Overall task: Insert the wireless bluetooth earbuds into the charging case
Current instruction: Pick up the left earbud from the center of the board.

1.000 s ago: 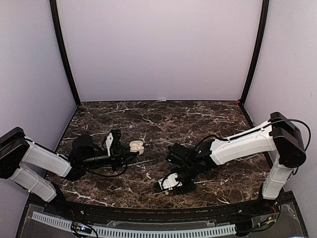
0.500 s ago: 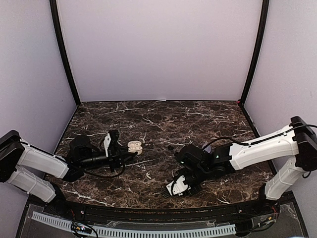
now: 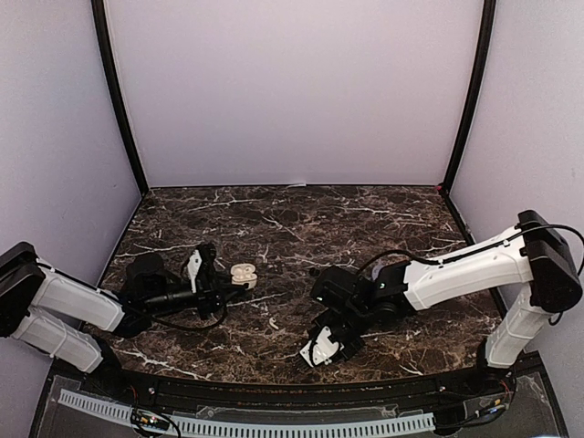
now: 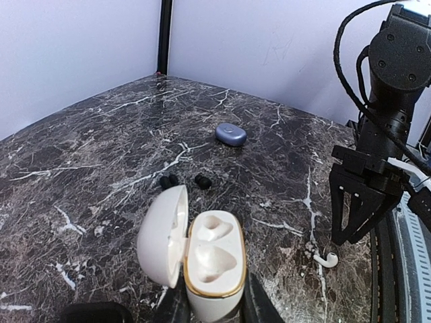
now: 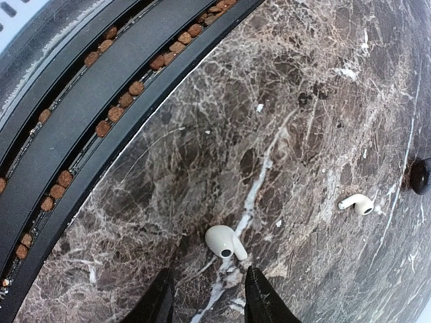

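A white stemmed earbud lies on the dark marble table close to its near edge. It's just ahead of the right gripper, whose fingers stand parted with nothing between them. A second white earbud lies farther in from that edge. Toward the left edge, the left gripper is clamped on the open white charging case with a gold rim, both wells bare.

The pick, I'd say, wants the fingers straddling the bud's round body rather than its stem. Then a gentle close, so it doesn't squirt away.

Two dark buds and a lavender oval case sit beyond the open case. From overhead I can't find them, and the nearer white bud hides under the right gripper. A dark round thing is cut off at the right wrist view's border, and what it is I can't tell.
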